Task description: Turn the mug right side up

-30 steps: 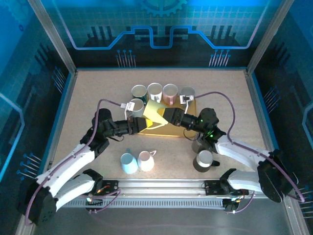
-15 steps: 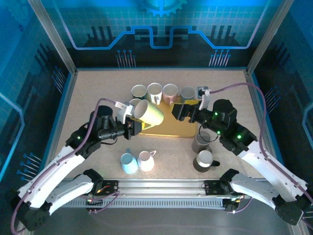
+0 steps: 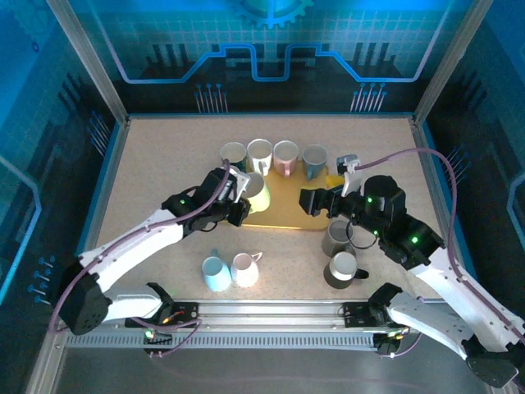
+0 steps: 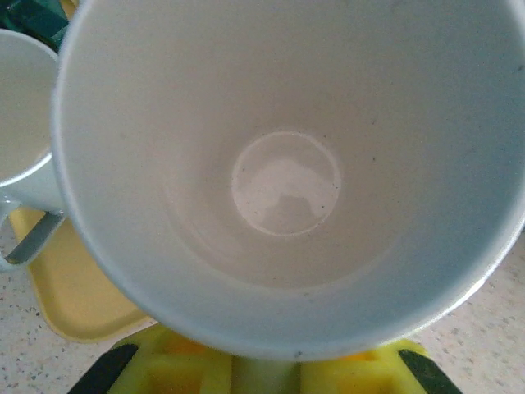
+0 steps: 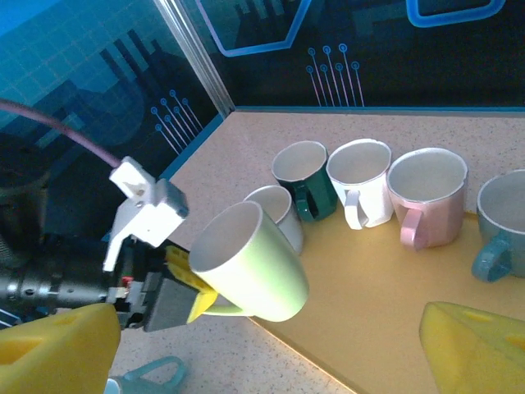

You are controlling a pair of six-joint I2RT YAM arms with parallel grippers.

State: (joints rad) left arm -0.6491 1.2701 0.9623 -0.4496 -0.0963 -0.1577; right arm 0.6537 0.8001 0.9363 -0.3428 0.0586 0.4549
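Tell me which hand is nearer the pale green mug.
Left. The left hand grips the pale green mug; the right hand hangs open to its right, across the yellow tray, apart.

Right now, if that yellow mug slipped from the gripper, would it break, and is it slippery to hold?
The yellow mug looks like glazed ceramic: probably rigid, weighty, likely to chip if dropped. Its shine suggests a slick surface. The left gripper seems to pinch just the handle, so it might swivel.
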